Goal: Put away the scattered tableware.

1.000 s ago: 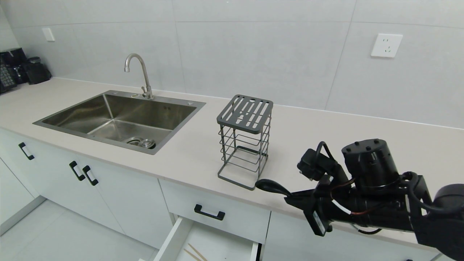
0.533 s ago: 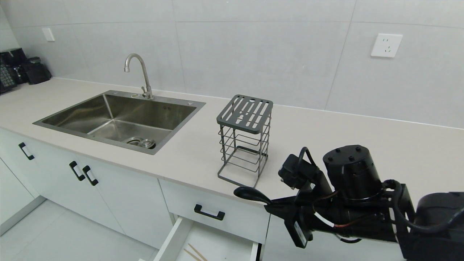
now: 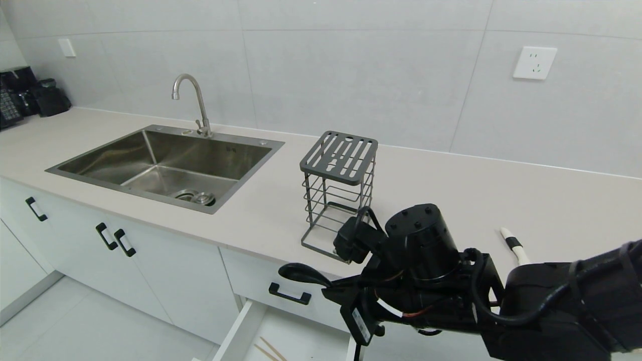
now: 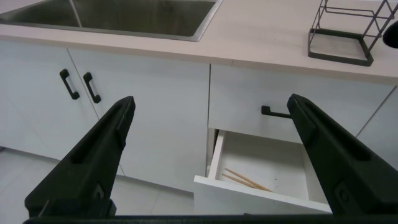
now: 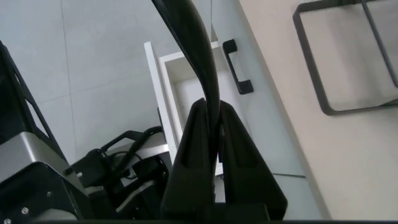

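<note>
Head view showed the right claw (image 3: pixel 342 291), clenched on seemingly a black spoon (image 3: pixel 300 274), had swung toward the drawer (image 3: pixel 291 337) below it, so stowing looked near.

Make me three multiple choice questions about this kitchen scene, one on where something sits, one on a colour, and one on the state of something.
1. Where does the wire rack stand?
A. on the floor
B. on the countertop, right of the sink
C. hung on the wall

2. What colour is the utensil held in the right gripper?
A. white
B. red
C. black

3. What state is the drawer below the countertop in?
A. pulled open
B. fully shut
C. taken out and lying on the floor

Answers:
1 B: the head view shows the rack standing on the countertop past the sink's right edge.
2 C: both the scoop end and the clamped handle are black.
3 A: the left wrist view looks into it, with chopsticks lying inside.
</note>
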